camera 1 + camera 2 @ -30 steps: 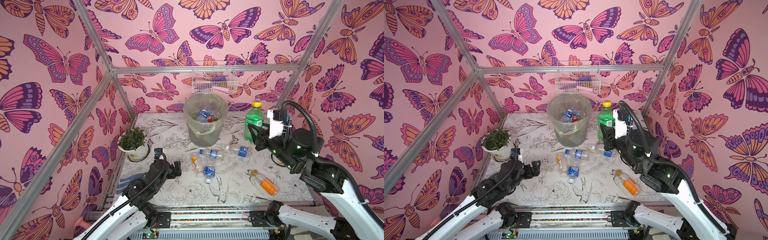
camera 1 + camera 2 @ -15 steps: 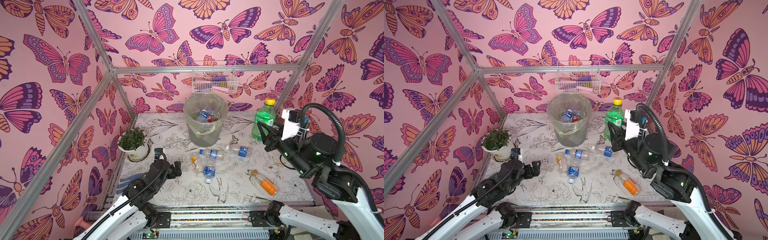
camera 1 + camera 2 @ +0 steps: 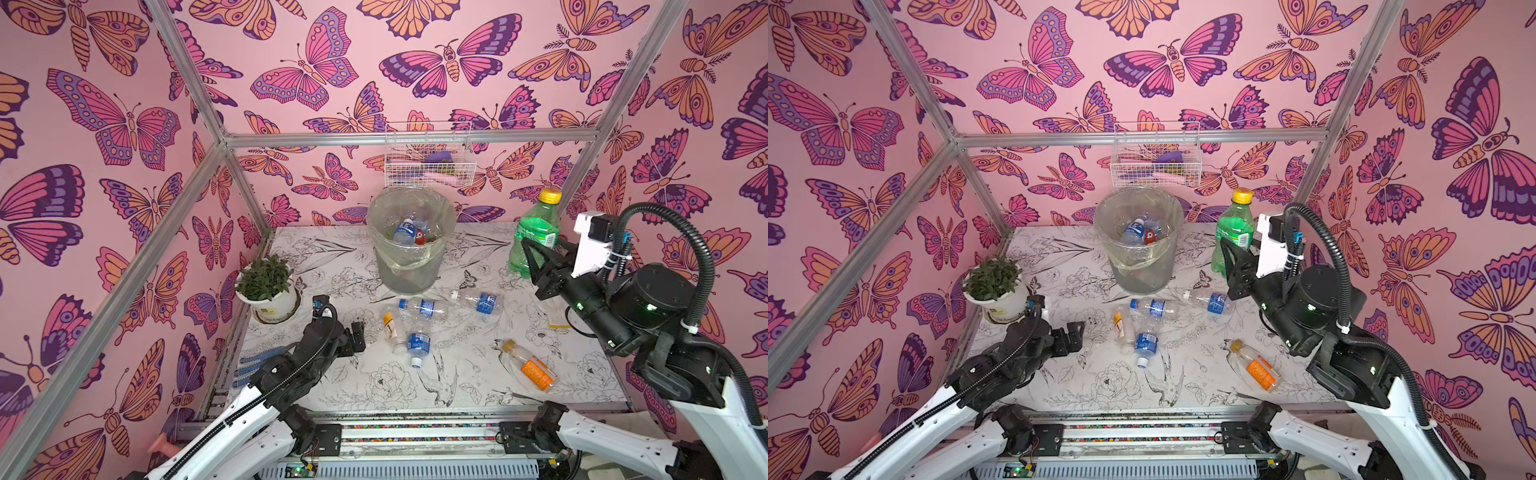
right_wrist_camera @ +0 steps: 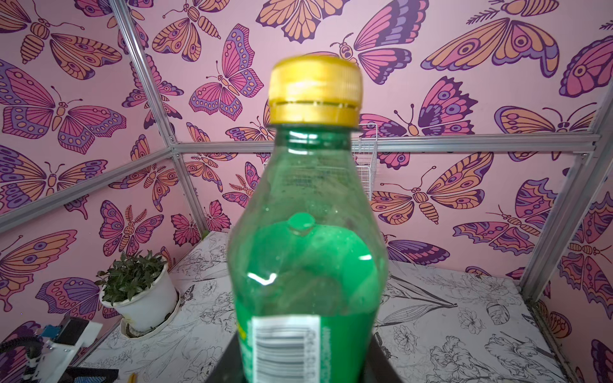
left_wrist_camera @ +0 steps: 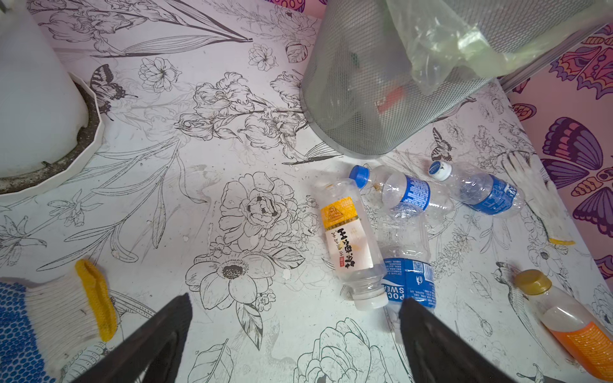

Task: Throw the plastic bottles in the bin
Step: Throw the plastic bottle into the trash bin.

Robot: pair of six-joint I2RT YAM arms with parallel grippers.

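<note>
Right gripper (image 3: 542, 254) closed on the green bottle (image 3: 537, 226), long axis upright, cap uppermost, near the table's (image 3: 469, 365) right rear corner. Bin (image 3: 409, 270) stands to its left at mid rear edge, well apart. Left gripper (image 5: 295, 308) spread wide, empty, nearer the loose bottles (image 3: 419, 309) lying mid-table.

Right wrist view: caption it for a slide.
Right gripper holding the green bottle upright, yellow cap on top, potted plant behind.
</note>
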